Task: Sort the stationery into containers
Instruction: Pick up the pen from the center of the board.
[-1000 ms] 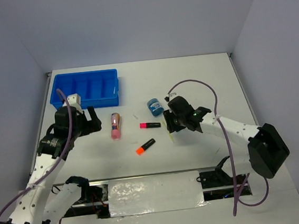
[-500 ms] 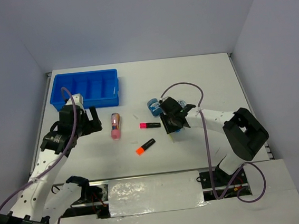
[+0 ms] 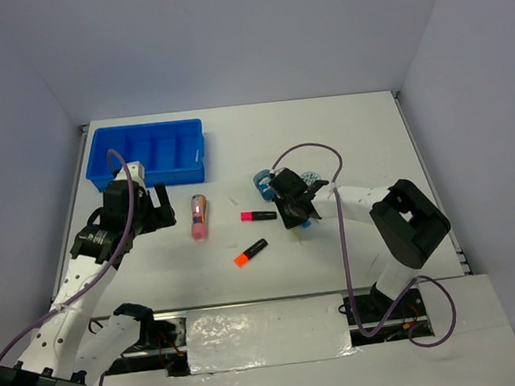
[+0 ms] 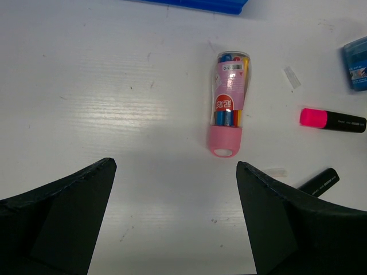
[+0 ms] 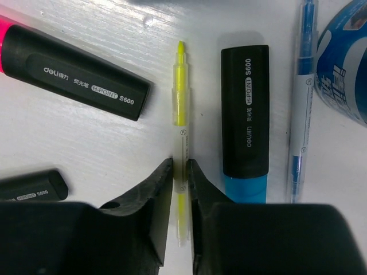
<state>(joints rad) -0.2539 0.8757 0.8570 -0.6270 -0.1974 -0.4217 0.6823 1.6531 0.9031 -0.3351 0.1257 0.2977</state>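
The yellow pen (image 5: 180, 109) lies flat on the table (image 3: 353, 138) near its middle. The right gripper (image 5: 179, 172) has its jaws drawn in tight on the pen, a finger against each side. A blue marker (image 5: 245, 120) lies just beside the pen and parallel to it, then a blue pen (image 5: 299, 114) and a jar (image 5: 350, 74). The pink marker (image 3: 258, 216) is near on the left, and the orange marker (image 3: 251, 252) is nearer the arms. Further left lies the tube (image 4: 229, 103). The left gripper (image 4: 175, 220) hangs beside it, jaws spread wide and holding nothing. The tray (image 3: 147, 153) sits at the far left.
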